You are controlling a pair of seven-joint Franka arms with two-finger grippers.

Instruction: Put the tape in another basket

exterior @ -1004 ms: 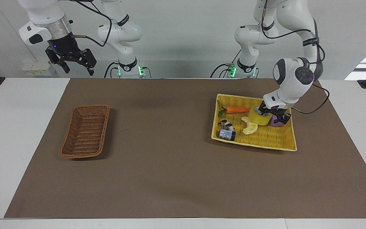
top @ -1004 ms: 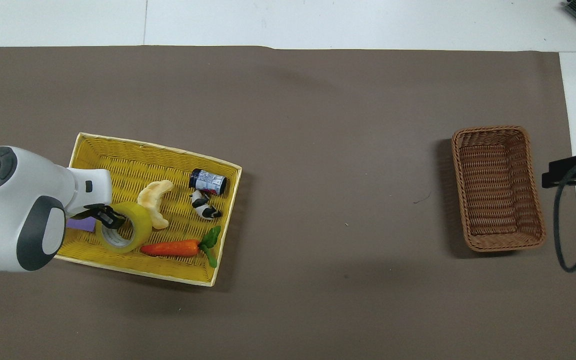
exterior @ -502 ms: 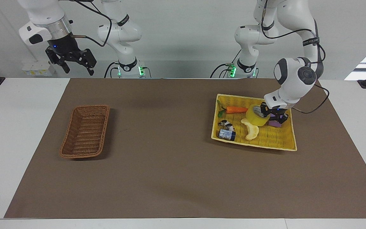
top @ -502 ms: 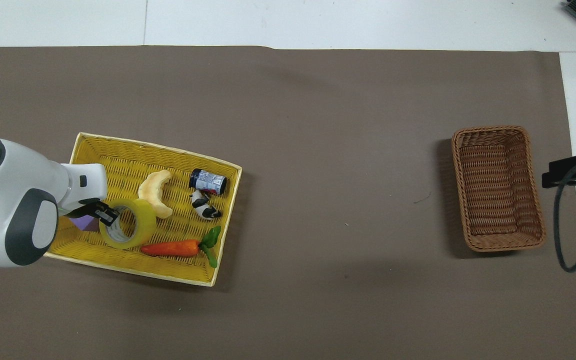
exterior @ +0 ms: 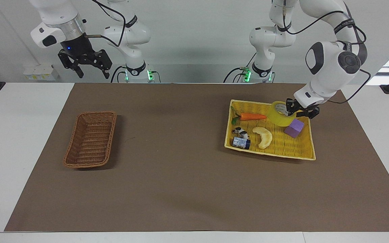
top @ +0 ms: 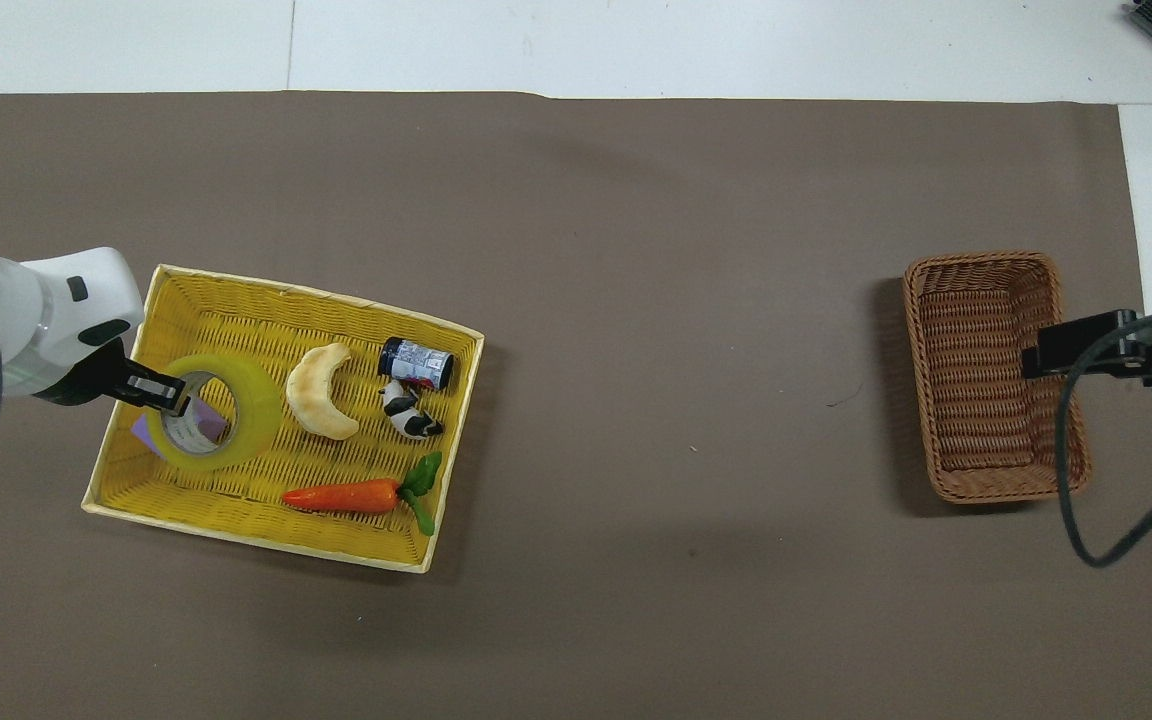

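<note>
The left tool [exterior: 290, 108] is clamped on the wall of the tape [exterior: 281, 114], one finger inside the white-grey core and the other on the yellow outer face. The roll hangs from that grip, tilted, lifted clear of the floor of the yellow tray [exterior: 302, 156]. It sits at the tool's tip on the side toward the middle of the table, over the tray's corner nearest the robots at the left arm's end. In the overhead view the tape [top: 213, 411] covers most of the purple block [top: 144, 432], which shows through the core and just past the rim; the facing view shows the block [exterior: 294, 128] lying on the tray floor below the roll, apart from it.

The other tray contents lie on the weave: a carrot [exterior: 252, 116] beside the tape, a pale banana-like toy [exterior: 264, 136], a small black-and-white figure [exterior: 240, 131] and a dark can [exterior: 241, 142].

The brown basket [exterior: 91, 139] stands well apart, toward the right arm's end of the table. The right tool [exterior: 85, 65] hangs high above the table edge by its own base, fingers spread wide and holding nothing; that arm is moving in toward the brown basket.
</note>
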